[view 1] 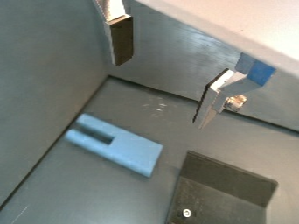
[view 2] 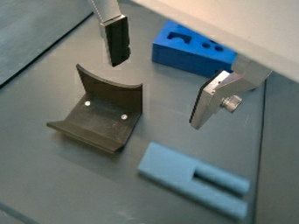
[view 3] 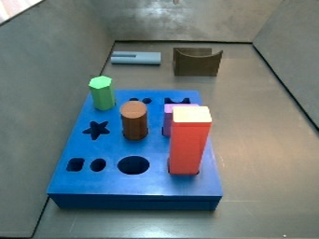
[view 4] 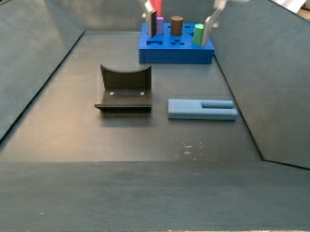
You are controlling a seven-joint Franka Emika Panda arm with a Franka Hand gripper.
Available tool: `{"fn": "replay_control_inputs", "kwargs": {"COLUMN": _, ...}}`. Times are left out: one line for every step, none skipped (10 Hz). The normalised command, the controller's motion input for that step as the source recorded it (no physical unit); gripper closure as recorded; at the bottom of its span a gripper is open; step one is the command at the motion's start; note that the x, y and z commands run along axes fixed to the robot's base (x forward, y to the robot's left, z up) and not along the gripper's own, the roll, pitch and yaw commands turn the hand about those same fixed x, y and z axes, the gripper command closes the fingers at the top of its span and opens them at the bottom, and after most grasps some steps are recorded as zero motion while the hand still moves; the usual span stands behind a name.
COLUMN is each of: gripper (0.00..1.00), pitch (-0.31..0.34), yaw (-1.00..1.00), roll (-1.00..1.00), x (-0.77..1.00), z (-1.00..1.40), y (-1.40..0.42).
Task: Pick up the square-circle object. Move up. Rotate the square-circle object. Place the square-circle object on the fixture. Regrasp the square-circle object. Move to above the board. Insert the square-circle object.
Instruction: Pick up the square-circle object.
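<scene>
The square-circle object is a pale steel-blue peg lying flat on the dark floor, also in a wrist view and in both side views. The fixture, a dark block with a curved notch, stands beside it. My gripper hangs open and empty well above the floor, over the ground between the fixture, the peg and the board. In a side view the gripper shows only at the top edge.
The bright-blue board carries a tall red block, a brown cylinder, a green hexagonal peg and a purple piece. Grey walls slope up around the floor.
</scene>
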Motion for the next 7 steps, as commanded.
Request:
{"fn": "replay_control_inputs", "kwargs": {"gripper": 0.00, "pitch": 0.000, "yaw": -0.86, "roll": 0.00, "x": 0.25, "z": -0.26, "y": 0.15}}
{"fn": "replay_control_inputs", "kwargs": {"gripper": 0.00, "pitch": 0.000, "yaw": -0.95, "roll": 0.00, "x": 0.13, "z": -0.32, "y": 0.07}}
{"fn": "replay_control_inputs", "kwargs": {"gripper": 0.00, "pitch": 0.000, "yaw": -1.00, "roll": 0.00, "x": 0.01, "z": -0.37, "y": 0.00}}
{"fn": "replay_control_inputs", "kwargs": {"gripper": 0.00, "pitch": 0.000, "yaw": -1.00, "roll": 0.00, "x": 0.00, "z": -0.42, "y": 0.00}}
{"fn": "replay_control_inputs", "kwargs": {"gripper": 0.00, "pitch": 0.000, "yaw": -1.00, "roll": 0.00, "x": 0.00, "z": -0.25, "y": 0.00}}
{"fn": "replay_control_inputs", "kwargs": {"gripper": 0.00, "pitch": 0.000, "yaw": -1.00, "roll": 0.00, "x": 0.00, "z": -0.19, "y": 0.00}}
{"fn": "replay_control_inputs", "kwargs": {"gripper": 0.00, "pitch": 0.000, "yaw": -1.00, "roll": 0.00, "x": 0.00, "z": -0.25, "y": 0.00}}
